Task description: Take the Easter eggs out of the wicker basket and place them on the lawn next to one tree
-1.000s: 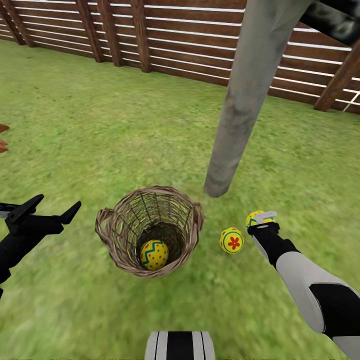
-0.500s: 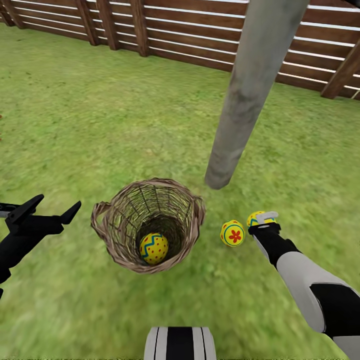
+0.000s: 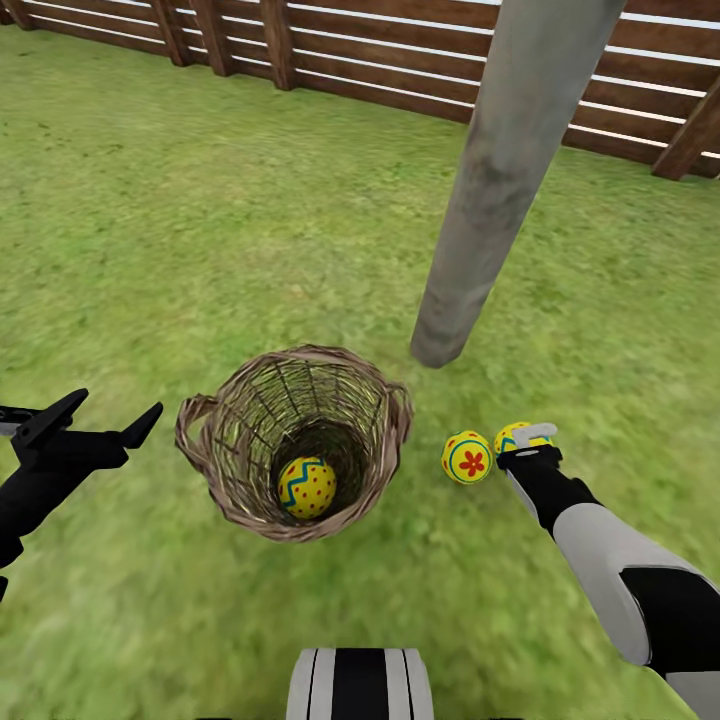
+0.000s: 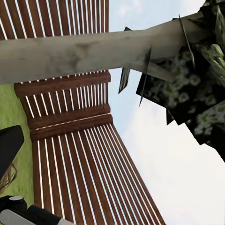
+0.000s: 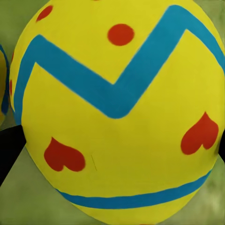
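The brown wicker basket [image 3: 215, 478] stands upright on the lawn [image 3: 200, 220], with one yellow Easter egg [image 3: 306, 487] at its bottom. A second egg [image 3: 466, 457] lies on the grass right of the basket, near the foot of the pale grey tree trunk [image 3: 495, 180]. My right gripper [image 3: 522, 440] is shut on the third egg [image 3: 510, 436], [image 5: 117, 112], low over the grass and just right of the lying egg. Left of the basket, my left gripper [image 3: 103, 414] hangs open and holds nothing.
A brown slatted wooden fence [image 3: 330, 60] runs along the back of the lawn, behind the tree. The left wrist view looks up at the trunk [image 4: 70, 51], the fence [image 4: 79, 140], dark leaves [image 4: 197, 89] and sky. Open grass stretches left of and behind the basket.
The camera has moved, so basket, lying egg and trunk sit higher in the picture. My right gripper with its egg now stands closer beside the lying egg. The left gripper is unchanged.
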`<state>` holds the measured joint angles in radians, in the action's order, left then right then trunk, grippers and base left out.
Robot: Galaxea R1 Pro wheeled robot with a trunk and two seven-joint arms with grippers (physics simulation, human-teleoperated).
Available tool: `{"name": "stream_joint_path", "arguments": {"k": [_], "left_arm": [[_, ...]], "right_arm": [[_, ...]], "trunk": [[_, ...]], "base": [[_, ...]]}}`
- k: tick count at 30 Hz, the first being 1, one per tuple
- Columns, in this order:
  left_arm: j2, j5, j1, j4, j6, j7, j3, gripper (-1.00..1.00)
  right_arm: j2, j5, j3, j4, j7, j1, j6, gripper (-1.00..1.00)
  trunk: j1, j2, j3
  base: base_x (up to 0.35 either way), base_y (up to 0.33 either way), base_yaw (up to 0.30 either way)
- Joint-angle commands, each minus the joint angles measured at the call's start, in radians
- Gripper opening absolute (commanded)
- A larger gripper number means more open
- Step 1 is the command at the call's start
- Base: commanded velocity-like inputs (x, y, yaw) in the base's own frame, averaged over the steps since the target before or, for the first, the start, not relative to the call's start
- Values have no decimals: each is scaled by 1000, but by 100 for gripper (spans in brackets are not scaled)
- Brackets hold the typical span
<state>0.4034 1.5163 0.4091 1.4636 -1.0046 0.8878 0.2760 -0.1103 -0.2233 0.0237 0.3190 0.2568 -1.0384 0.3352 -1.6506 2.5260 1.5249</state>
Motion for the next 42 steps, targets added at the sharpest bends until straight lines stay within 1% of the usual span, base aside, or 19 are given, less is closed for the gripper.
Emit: {"name": "stream_joint_path", "arguments": {"k": [1, 5, 8, 20, 34, 36, 37, 38, 42], "left_arm": [[3, -1, 0, 1, -4, 2, -1, 100], [5, -1, 1, 1, -4, 2, -1, 100], [3, -1, 1, 3, -3, 2, -2, 100], [3, -1, 0, 3, -3, 2, -2, 100], [3, -1, 0, 3, -3, 2, -3, 100], [2, -1, 0, 3, -3, 2, -3, 100], [1, -1, 0, 3, -3, 2, -2, 100], [0, -1, 0, 3, -3, 2, -1, 100], [4, -1, 0, 3, -4, 2, -3, 100]], "right_arm": [[0, -7, 2, 1, 0, 0, 8, -100], [0, -7, 2, 1, 0, 0, 8, -100], [0, -7, 2, 2, 1, 0, 8, -100], [3, -8, 7, 2, -10, 0, 1, -100], [1, -7, 2, 2, -1, 0, 10, -100], [1, -7, 2, 2, -1, 0, 10, -100], [1, -7, 2, 2, -1, 0, 9, 100], [1, -7, 2, 2, -1, 0, 9, 100], [1, -7, 2, 2, -4, 0, 9, 100]], "trunk": [[0, 0, 1], [0, 0, 1], [0, 0, 1], [-5, 3, 47], [-12, 6, 101], [-12, 6, 101], [-12, 6, 101], [-12, 6, 101], [-10, 5, 86]], "base": [[81, -73, 0], [207, -128, 0], [29, -16, 0], [0, 0, 0], [0, 0, 0], [0, 0, 0], [0, 0, 0], [0, 0, 0], [0, 0, 0]]}}
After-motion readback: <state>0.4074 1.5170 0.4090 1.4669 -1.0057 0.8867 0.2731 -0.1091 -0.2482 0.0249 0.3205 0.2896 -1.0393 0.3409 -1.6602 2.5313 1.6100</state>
